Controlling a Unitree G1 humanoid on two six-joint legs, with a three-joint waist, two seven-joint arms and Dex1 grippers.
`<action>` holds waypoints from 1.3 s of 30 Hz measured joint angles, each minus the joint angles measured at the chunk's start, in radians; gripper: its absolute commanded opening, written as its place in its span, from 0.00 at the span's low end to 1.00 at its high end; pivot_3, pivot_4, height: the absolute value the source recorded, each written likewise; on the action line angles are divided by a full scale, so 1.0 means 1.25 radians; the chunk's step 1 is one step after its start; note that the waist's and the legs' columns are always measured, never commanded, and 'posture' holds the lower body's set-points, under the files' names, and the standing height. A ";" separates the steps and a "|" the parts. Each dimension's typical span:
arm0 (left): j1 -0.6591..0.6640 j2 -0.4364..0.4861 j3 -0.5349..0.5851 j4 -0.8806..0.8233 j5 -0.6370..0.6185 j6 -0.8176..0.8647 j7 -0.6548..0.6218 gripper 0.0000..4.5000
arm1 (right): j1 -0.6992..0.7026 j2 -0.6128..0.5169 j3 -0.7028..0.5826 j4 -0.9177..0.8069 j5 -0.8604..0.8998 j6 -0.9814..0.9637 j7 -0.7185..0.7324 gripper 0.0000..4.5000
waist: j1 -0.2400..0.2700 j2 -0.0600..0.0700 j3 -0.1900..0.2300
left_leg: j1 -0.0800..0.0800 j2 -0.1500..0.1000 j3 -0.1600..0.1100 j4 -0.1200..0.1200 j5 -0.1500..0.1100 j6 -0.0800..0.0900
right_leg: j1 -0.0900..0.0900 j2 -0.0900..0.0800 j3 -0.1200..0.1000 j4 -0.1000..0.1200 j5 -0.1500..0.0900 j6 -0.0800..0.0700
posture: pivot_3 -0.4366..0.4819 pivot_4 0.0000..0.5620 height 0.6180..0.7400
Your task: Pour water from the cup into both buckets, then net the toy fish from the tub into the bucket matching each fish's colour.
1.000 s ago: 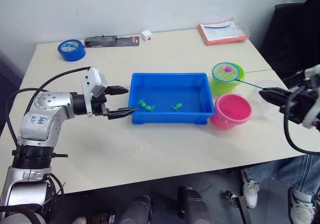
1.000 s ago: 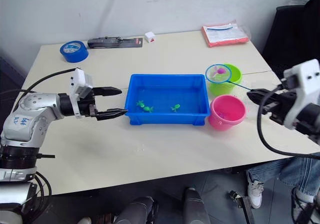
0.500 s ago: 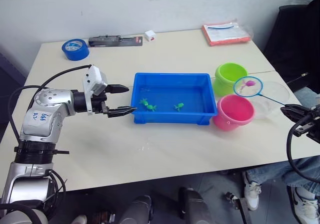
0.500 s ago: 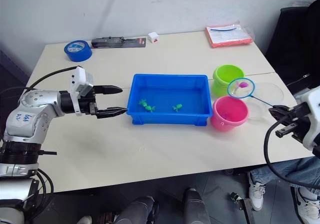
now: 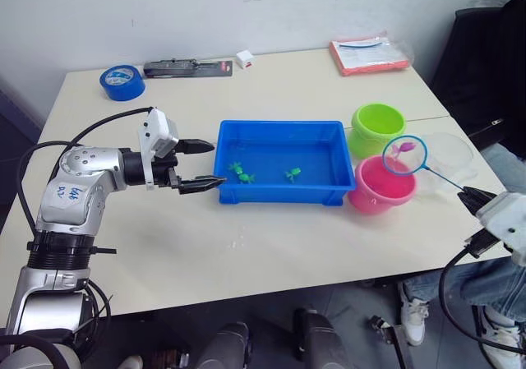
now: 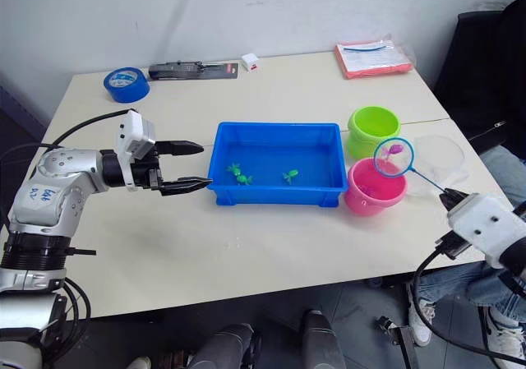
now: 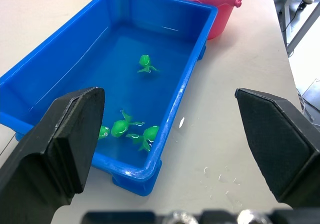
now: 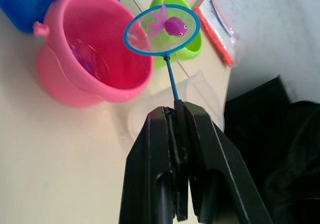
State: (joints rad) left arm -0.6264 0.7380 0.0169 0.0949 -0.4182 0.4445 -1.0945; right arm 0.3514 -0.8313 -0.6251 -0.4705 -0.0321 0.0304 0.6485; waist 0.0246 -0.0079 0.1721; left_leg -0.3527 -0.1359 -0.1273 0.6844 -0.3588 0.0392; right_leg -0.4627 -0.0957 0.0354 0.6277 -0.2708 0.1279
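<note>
My right gripper (image 8: 176,115) is clamped on the thin stick handle of the net (image 8: 161,28), off the table's right edge. The net's round blue hoop of fine mesh holds one pink toy fish (image 8: 175,26) and hangs over the far-right rim of the pink bucket (image 5: 381,184). My left gripper (image 5: 202,167) is spread wide and holds nothing; its black, tapered fingers point at the left end wall of the tub (image 5: 279,131).

The tub is a glossy blue rectangular tray with a rolled rim, at the table's centre. Green toy fish (image 7: 145,63) lie in its water, most near its left end. The pink bucket is smooth, round plastic, just beside the tub's right end; the lime green bucket (image 5: 377,128) stands behind it. The clear cup (image 5: 451,157) sits near the table's right edge, beside both buckets.

A blue tape roll (image 5: 122,81) lies at the far left corner, and a red-edged packet (image 5: 366,53) at the far right corner. Its writing is too small to read.
</note>
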 measured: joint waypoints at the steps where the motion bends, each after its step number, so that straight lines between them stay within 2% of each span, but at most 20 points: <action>1: 0.000 0.000 0.000 0.000 0.000 0.000 0.000 1.00 | -0.001 0.000 0.002 0.021 -0.027 -0.045 -0.013 0.17 | 0.000 0.000 0.000 | 0.000 0.000 0.000 0.000 0.000 0.000 | 0.000 0.000 0.000 0.000 0.000 0.000 | 0.48 0.27 1.00; 7: 0.000 -0.001 0.000 0.000 0.004 0.000 0.000 1.00 | -0.014 -0.033 0.021 0.143 -0.191 -0.279 -0.104 0.17 | -0.001 0.000 0.000 | 0.000 0.000 0.000 0.000 0.000 0.000 | 0.000 0.001 0.000 0.000 0.000 0.000 | 0.48 0.27 1.00; 12: 0.000 -0.003 0.000 0.000 0.004 0.000 0.000 1.00 | -0.016 -0.057 0.022 0.204 -0.298 -0.414 -0.181 0.17 | -0.001 0.000 0.000 | 0.000 0.000 0.000 0.000 0.000 0.000 | 0.000 0.001 0.000 0.000 0.000 0.000 | 0.48 0.27 1.00; 21: 0.000 -0.005 0.000 0.000 0.005 0.000 0.000 1.00 | -0.017 -0.068 -0.019 0.252 -0.437 -0.567 -0.335 0.17 | -0.001 0.000 0.000 | 0.000 0.000 0.000 0.000 0.000 0.000 | 0.000 0.001 0.001 0.000 0.000 0.000 | 0.48 0.27 1.00; 25: 0.000 -0.009 0.000 0.000 0.005 0.000 0.000 1.00 | -0.016 -0.068 -0.019 0.254 -0.456 -0.576 -0.350 0.17 | -0.002 0.000 0.000 | 0.000 0.000 0.000 0.000 0.000 0.000 | 0.000 0.001 0.001 0.000 0.000 0.000 | 0.48 0.27 1.00; 29: 0.001 -0.008 0.001 0.000 0.005 0.000 0.000 1.00 | -0.023 -0.068 -0.016 0.251 -0.442 -0.561 -0.340 0.17 | -0.002 0.000 0.000 | 0.000 0.000 0.000 0.000 0.000 0.000 | 0.000 0.001 0.001 0.000 0.000 0.000 | 0.48 0.27 1.00; 35: 0.003 -0.009 0.001 -0.001 0.006 0.001 0.000 1.00 | -0.110 -0.065 0.040 0.165 -0.260 -0.406 -0.229 0.17 | -0.006 0.000 0.000 | 0.001 0.002 0.000 0.000 0.000 0.000 | 0.000 0.001 0.001 0.000 0.000 0.000 | 0.48 0.27 1.00; 37: 0.003 -0.008 0.006 -0.003 0.003 0.014 0.003 1.00 | -0.160 -0.054 0.094 0.123 -0.163 -0.284 -0.168 0.17 | -0.008 0.000 0.000 | 0.000 0.002 0.001 0.000 0.000 0.000 | 0.001 0.001 0.001 -0.001 0.000 0.000 | 0.48 0.27 1.00; 39: 0.006 -0.006 0.011 -0.007 -0.001 0.028 0.012 1.00 | -0.237 -0.041 0.161 0.057 -0.035 -0.088 -0.110 0.17 | -0.011 0.000 0.000 | 0.000 0.002 0.000 0.001 0.000 0.000 | 0.001 0.001 0.001 0.000 0.000 0.000 | 0.48 0.27 1.00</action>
State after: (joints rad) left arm -0.6187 0.7305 0.0310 0.0856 -0.4192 0.4796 -1.0798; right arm 0.0552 -0.8823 -0.4244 -0.3995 -0.0755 -0.0799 0.5108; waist 0.0109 -0.0079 0.1721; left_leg -0.3521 -0.1336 -0.1267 0.6850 -0.3589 0.0389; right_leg -0.4617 -0.0942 0.0362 0.6272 -0.2708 0.1277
